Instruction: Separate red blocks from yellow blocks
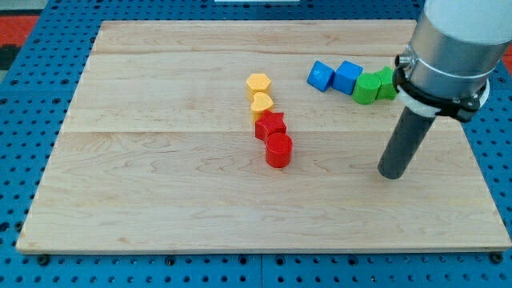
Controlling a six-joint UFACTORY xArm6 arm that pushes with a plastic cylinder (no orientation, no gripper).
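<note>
Two yellow blocks and two red blocks form a short column near the board's middle. From the view's top down: a yellow hexagonal block (258, 83), a second yellow block (262, 105), a red block of star-like shape (270, 126), and a red cylinder (278, 150). Each touches its neighbour. My tip (392, 174) rests on the board well to the view's right of the red cylinder, apart from every block.
Two blue blocks (321, 76) (347, 77) and two green blocks (368, 87) (387, 82) lie in a row at the view's upper right, partly behind the arm's grey body (452, 48). The wooden board (160, 176) sits on a blue pegboard.
</note>
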